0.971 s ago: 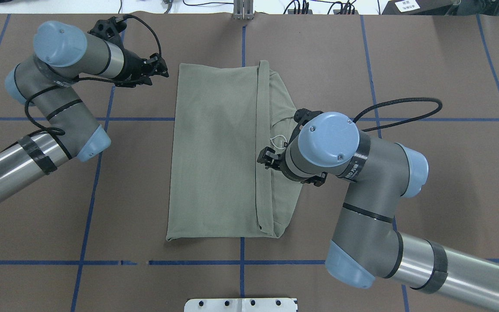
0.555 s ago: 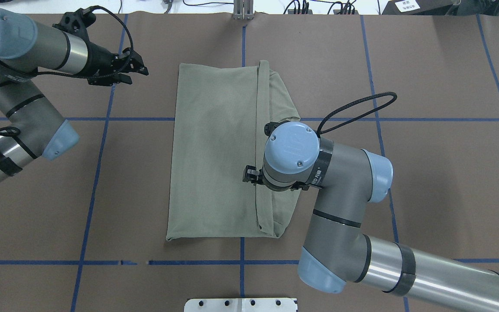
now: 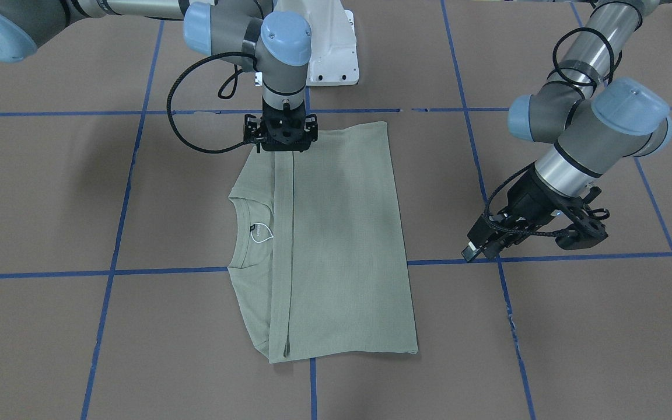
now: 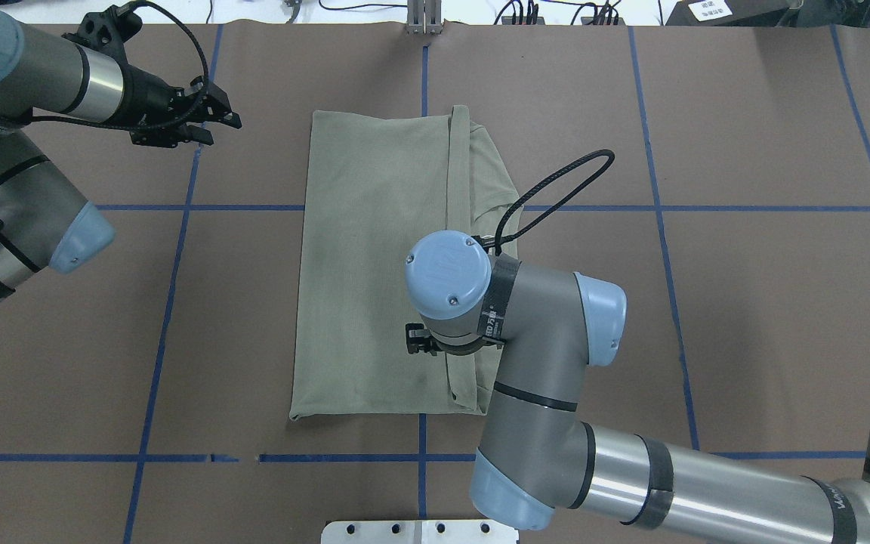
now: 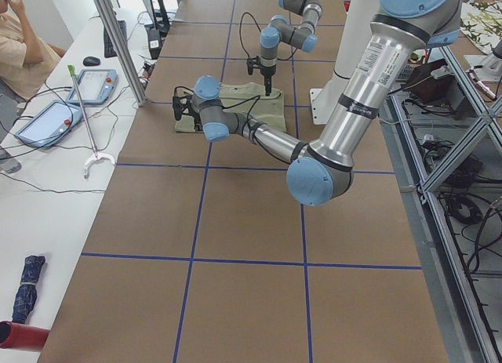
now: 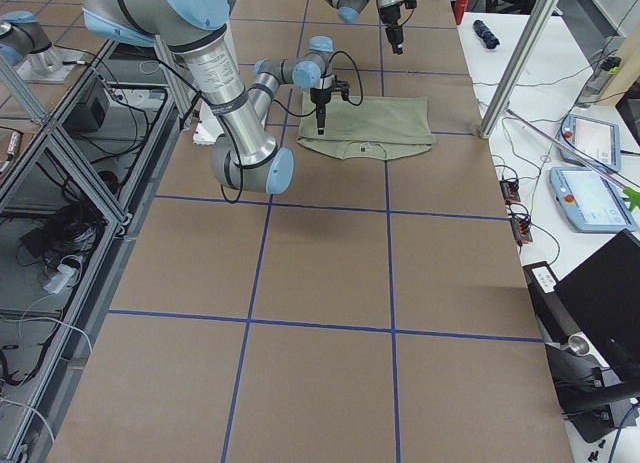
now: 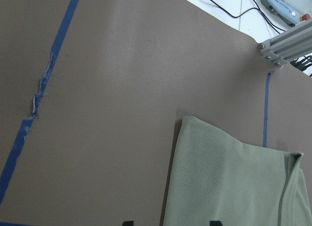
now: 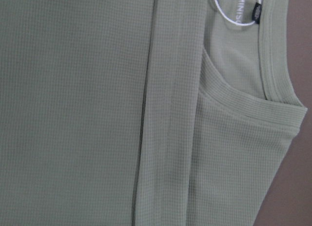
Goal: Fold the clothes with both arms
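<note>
Shifted since the earlier frames, the right gripper [image 3: 280, 140], open, hovers over the robot-side edge of the part-folded shirt [image 4: 374, 264] flat on the table [image 4: 745, 302], the spread left gripper [image 4: 222, 128] standing clear beside it; the next fold likely requires pinching that edge.

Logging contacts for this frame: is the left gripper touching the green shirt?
Apart. The overhead view shows a strip of bare table between the left gripper and the shirt.

The right arm [image 4: 480, 302] covers its own fingers and part of the shirt [image 4: 374, 264] from overhead. Only two tips of the left fingers [image 7: 127, 222] show, cut by the wrist view's bottom edge.
</note>
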`<act>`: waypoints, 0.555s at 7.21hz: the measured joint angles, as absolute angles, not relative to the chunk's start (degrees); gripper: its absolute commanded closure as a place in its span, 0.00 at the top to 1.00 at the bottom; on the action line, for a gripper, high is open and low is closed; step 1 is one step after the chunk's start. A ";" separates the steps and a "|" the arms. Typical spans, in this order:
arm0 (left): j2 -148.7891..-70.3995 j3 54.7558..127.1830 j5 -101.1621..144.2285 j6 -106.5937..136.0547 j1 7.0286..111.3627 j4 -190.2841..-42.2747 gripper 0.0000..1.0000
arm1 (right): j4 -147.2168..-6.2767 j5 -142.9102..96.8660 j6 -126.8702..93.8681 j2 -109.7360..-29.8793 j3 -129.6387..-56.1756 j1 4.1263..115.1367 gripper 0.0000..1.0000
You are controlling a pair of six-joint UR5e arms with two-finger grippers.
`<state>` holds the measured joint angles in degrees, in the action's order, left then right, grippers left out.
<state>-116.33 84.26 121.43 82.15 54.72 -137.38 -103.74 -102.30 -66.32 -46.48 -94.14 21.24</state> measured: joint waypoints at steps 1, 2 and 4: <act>-116.30 84.28 121.45 82.15 54.74 -137.37 0.61 | -105.31 -102.30 -64.36 -45.41 -92.83 20.80 1.00; -116.29 84.28 121.46 82.14 54.75 -137.37 0.61 | -106.87 -102.30 -63.04 -45.01 -92.33 20.37 1.00; -116.28 84.26 121.46 82.13 54.75 -137.37 0.61 | -109.25 -102.31 -61.64 -45.11 -92.07 19.53 1.00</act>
